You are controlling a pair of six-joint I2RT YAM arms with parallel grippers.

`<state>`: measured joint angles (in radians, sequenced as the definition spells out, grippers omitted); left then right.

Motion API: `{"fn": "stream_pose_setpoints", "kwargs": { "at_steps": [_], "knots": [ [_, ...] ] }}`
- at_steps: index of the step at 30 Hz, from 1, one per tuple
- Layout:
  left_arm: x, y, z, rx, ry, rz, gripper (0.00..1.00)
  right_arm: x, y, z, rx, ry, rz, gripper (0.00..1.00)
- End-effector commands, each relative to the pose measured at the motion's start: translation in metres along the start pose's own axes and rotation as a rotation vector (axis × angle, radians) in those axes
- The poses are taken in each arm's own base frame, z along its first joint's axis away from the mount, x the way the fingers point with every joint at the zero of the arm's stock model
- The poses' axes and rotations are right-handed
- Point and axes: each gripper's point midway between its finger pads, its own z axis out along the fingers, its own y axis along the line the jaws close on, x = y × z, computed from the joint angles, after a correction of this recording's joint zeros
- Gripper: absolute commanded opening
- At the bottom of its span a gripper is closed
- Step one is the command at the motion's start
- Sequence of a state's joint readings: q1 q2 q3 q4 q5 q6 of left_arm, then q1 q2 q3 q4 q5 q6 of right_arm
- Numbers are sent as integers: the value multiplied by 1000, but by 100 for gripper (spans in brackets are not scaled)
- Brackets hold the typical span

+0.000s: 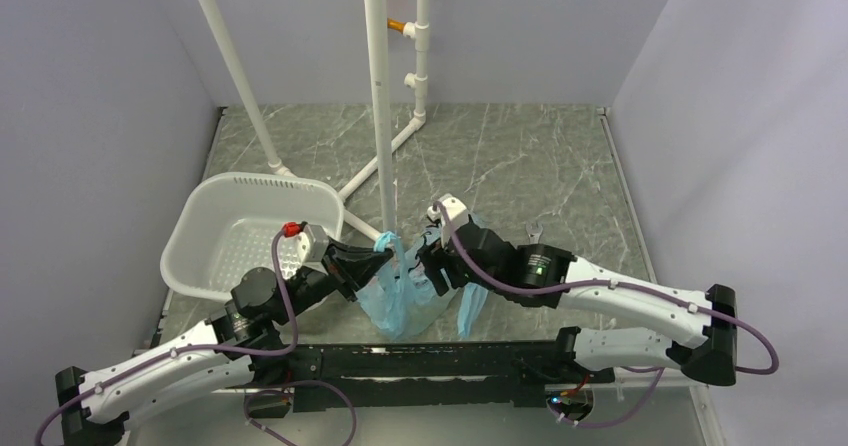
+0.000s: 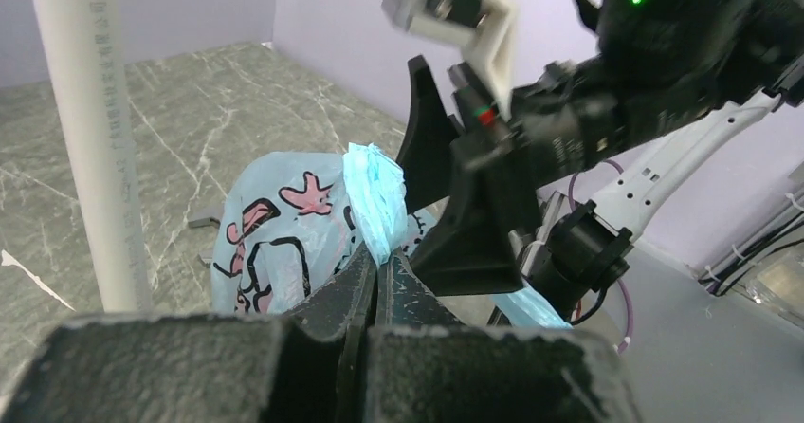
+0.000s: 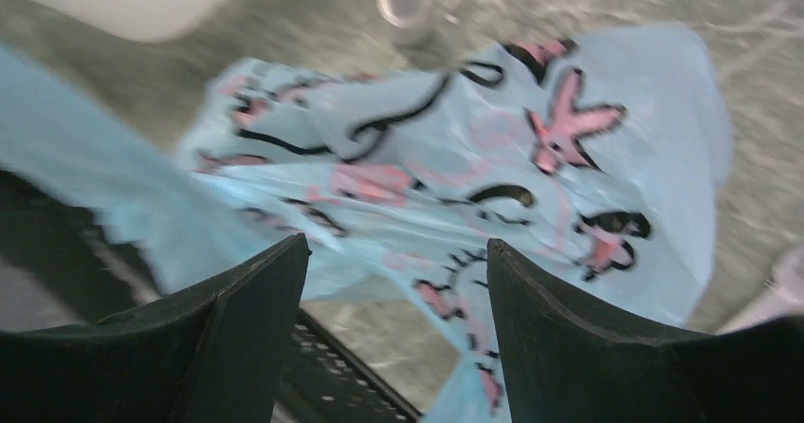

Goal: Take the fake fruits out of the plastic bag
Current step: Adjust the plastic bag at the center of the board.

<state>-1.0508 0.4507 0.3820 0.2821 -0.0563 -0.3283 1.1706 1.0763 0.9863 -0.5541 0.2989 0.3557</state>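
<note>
**Crinkly light-blue plastic bag [image 1: 400, 306] held up by 1 twisted loop, at the middle of the near edge of the tabletop [image 1: 520, 156].**

The left gripper [image 2: 377, 264] has its black jaws pressed together on a bunched, rope-like strip of the bag's thin film, and the rest of the bag hangs wrinkled below it. The right gripper [image 3: 396, 252] is just beside it, its 2 matte, wedge-shaped jaws standing apart over the bag's creased side. That side carries pink shapes outlined in black. The film is too cloudy to tell what lies inside. A white basket [image 1: 235, 231] of perforated plastic with rounded corners sits near the left edge. A smooth white round pipe [image 1: 380, 96] stands upright just behind the bag. The tabletop is grey with pale marble-like veins.
</note>
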Motion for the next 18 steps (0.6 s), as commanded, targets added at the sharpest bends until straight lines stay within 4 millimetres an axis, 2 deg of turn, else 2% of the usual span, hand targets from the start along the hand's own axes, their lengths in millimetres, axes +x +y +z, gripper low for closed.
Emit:
{"fn": "stream_pose_setpoints", "kwargs": {
  "at_steps": [1,5,8,11,15,18],
  "knots": [
    [-13,-15,2,66,11,27,0,6,-45,4,227,-38,-180,72],
    [-12,-18,4,79,31,38,0,5,-62,5,457,-94,-323,74],
    [-12,-18,4,80,40,44,0,7,-52,7,476,-125,-398,76],
    [-12,-17,3,75,49,54,0,11,-41,8,420,-146,-405,78],
    [-13,-17,1,73,45,60,0,13,-23,0,250,-189,-329,79],
    [-15,-18,2,75,39,60,0,18,-23,-10,195,-204,-280,82]
  ]
}}
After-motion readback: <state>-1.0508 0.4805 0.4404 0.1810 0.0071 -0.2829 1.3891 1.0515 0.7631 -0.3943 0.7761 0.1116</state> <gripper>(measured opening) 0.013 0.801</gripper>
